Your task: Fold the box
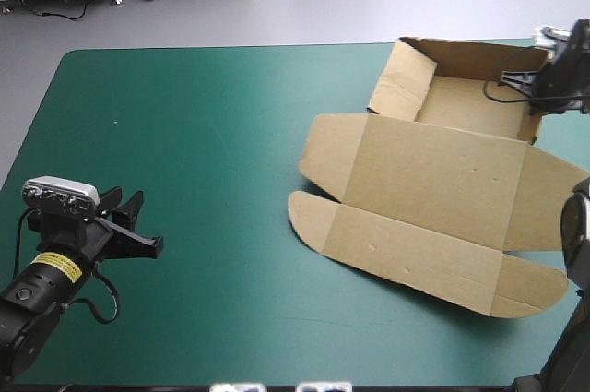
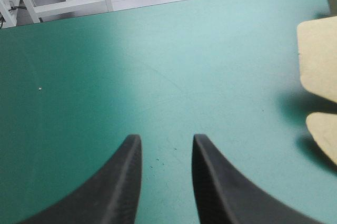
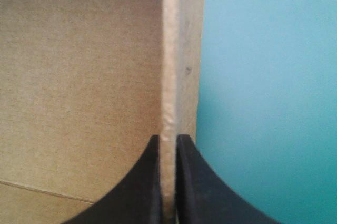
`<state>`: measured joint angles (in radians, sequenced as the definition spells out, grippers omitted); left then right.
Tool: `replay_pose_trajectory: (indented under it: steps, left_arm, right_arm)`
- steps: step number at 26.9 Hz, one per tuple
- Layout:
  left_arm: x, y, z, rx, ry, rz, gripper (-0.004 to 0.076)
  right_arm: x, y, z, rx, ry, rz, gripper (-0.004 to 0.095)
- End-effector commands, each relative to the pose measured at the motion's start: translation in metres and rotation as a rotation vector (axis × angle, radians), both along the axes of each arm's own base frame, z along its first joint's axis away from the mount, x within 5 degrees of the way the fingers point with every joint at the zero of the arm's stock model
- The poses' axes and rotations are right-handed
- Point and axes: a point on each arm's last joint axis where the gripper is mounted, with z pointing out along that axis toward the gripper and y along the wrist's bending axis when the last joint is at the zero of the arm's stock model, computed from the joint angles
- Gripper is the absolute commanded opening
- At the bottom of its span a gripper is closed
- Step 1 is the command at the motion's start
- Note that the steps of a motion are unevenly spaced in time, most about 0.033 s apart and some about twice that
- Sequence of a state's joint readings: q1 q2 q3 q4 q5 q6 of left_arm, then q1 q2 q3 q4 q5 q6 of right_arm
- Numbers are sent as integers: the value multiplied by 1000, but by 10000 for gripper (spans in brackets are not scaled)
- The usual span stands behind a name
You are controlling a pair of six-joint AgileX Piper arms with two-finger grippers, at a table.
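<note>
Clamped between the black jaws of the right gripper [image 3: 168, 138] is a raised side wall of the brown cardboard box [image 1: 433, 180], which sits by the far right corner of the teal-green worktop [image 1: 203, 134]: an open tray, lid and rounded flaps flat toward the near edge. The matte board looks light, stiff, bendable only along its scores; wall and flap edges seem the best holds. By the near left corner hovers the left gripper [image 2: 166, 138], jaws apart.

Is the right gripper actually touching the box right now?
Touching. The right wrist view shows the right gripper pinching a raised wall of the box, no gap either side.
</note>
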<state>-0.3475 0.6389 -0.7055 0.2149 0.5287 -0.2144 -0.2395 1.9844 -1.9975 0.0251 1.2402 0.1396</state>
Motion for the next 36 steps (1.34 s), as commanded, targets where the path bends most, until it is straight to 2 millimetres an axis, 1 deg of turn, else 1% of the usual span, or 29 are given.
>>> replay_pose_trajectory:
  steps: [1, 3, 6, 8, 11, 14, 20, 24, 27, 29, 30, 32, 34, 36]
  left_arm:
    - [0, -2, 15, -24, -96, -19, 223]
    - [0, -1, 15, -15, -99, -19, 224]
    - [0, -1, 15, -14, -101, -19, 224]
    - [0, -1, 15, -4, -104, -18, 224]
    - [0, 0, 15, 7, -107, -16, 224]
    - [0, 0, 15, 9, -107, -15, 224]
    - [0, 0, 15, 10, -106, -15, 224]
    - [0, 0, 15, 10, -106, -15, 224]
    - [0, 0, 15, 10, -106, -15, 224]
    - [0, 0, 15, 10, -106, -15, 224]
    - [0, 0, 15, 10, -106, -15, 224]
    - [0, 0, 15, 10, -106, -15, 224]
    - [0, 0, 15, 10, -106, -15, 219]
    - [0, 0, 15, 8, -105, -14, 204]
  right_arm:
    - [-29, -37, 40, 9, -102, -95, -14]
    - [-38, -57, 40, 7, -100, -148, -12]
    - [-48, -79, 37, 12, -89, -206, -11]
    - [-52, -88, 30, -1, -63, -230, -11]
    - [-55, -100, 14, -21, -9, -256, -11]
    - [-55, -109, 4, -18, 5, -274, -11]
    - [-51, -114, -8, -18, 35, -277, -10]
    - [-49, -116, -16, -24, 57, -277, 37]
    - [-48, -117, -17, -25, 56, -277, 132]
    - [-47, -117, -16, -26, 48, -281, 237]
    - [-47, -117, -16, -24, 47, -281, 333]
    - [-47, -116, -16, -12, 44, -280, 566]
    - [-48, -115, -16, -5, 53, -274, 641]
    - [-51, -112, -11, -5, 62, -261, 628]
